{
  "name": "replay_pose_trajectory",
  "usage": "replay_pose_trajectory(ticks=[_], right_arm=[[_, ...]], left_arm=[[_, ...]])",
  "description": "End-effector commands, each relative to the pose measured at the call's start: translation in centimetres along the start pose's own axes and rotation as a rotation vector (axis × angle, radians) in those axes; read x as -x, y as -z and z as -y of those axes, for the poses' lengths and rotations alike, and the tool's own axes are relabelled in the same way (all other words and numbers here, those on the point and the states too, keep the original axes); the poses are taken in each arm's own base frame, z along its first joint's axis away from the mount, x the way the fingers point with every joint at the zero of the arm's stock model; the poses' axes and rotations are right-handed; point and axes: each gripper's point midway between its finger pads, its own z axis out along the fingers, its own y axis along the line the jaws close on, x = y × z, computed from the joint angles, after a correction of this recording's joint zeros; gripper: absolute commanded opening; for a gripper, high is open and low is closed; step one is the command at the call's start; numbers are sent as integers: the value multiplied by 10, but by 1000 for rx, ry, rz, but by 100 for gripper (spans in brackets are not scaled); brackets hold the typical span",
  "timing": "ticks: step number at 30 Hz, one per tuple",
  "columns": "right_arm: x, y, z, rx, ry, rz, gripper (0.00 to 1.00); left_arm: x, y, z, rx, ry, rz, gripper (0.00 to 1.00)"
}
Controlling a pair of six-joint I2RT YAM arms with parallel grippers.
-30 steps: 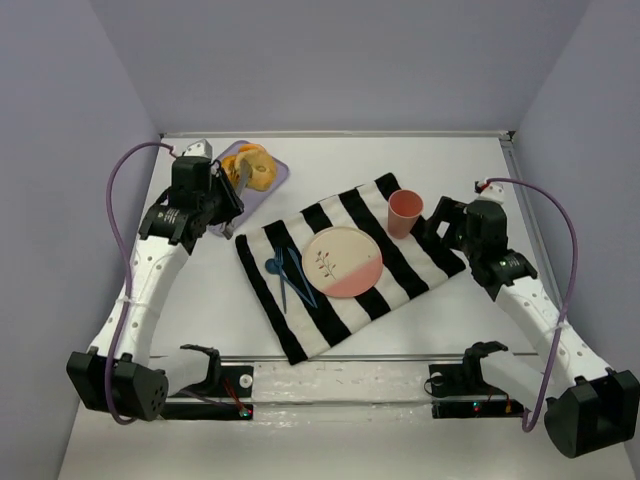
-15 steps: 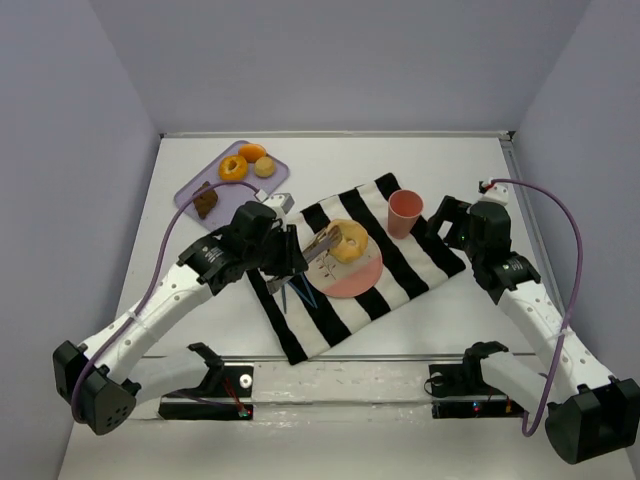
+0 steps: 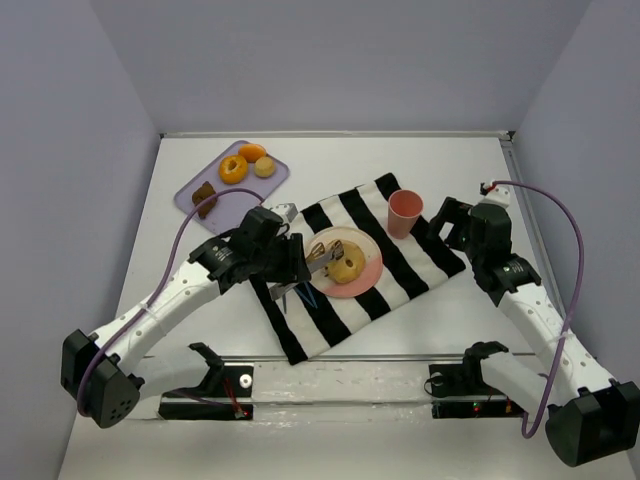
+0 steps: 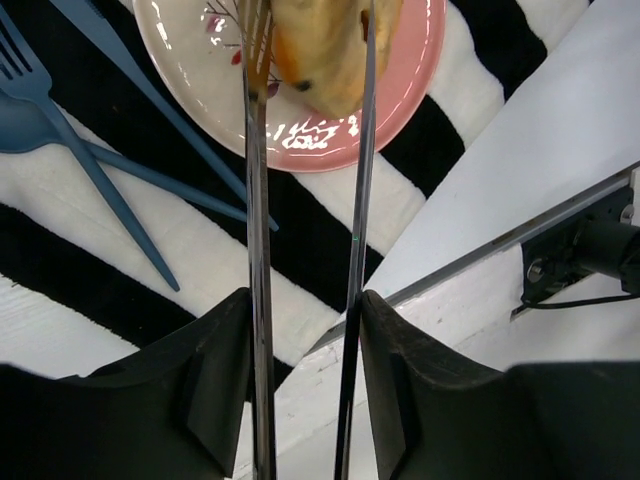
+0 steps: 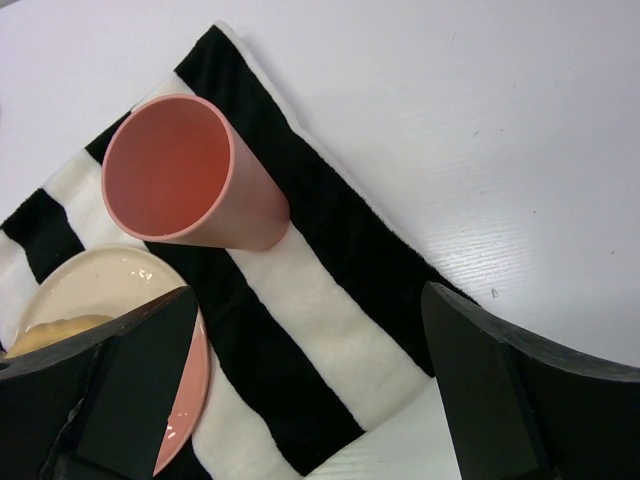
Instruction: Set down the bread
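top view: the left claw [image 3: 322, 256] is reached out over the striped cloth [image 3: 400, 270], its tips above the plate [image 3: 372, 268]. the bread [image 3: 347, 266] is seen lying on the plate, across the cream and pink parts, beside one of the claw's long fingers [image 4: 255, 200] and under the other.

left wrist view: the fingers are set a little apart, one beside the bread, the other over the top of it. whether the bread is pressed by them cannot be told. blue cutlery [image 4: 25, 125] is laid on the cloth just beside the plate.

the right claw [image 3: 447, 222] is held at the right edge of the cloth, near the cup [image 3: 405, 212]. in its wrist view its fingers are spread wide, with nothing between them. the cup is seen upright on a white stripe, beside the plate.

a purple tray [image 3: 188, 193] with other baked pieces is noted at the back left of the bench [image 3: 400, 160], well apart from the plate.
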Motion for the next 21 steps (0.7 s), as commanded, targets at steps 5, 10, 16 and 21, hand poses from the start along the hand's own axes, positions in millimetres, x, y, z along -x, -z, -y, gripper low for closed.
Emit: replay_pose_trajectory(ticks=[5, 10, 16, 21], right_arm=[[13, 2, 1, -8, -11, 51, 99], [15, 4, 1, -5, -12, 61, 99], [20, 10, 2, -5, -27, 86, 99], [21, 12, 2, 3, -27, 90, 99]], left_arm=[[29, 12, 17, -15, -21, 70, 58], [44, 19, 8, 78, 16, 111, 51], [70, 40, -6, 204, 56, 226, 50], [108, 45, -32, 391, 130, 376, 49]])
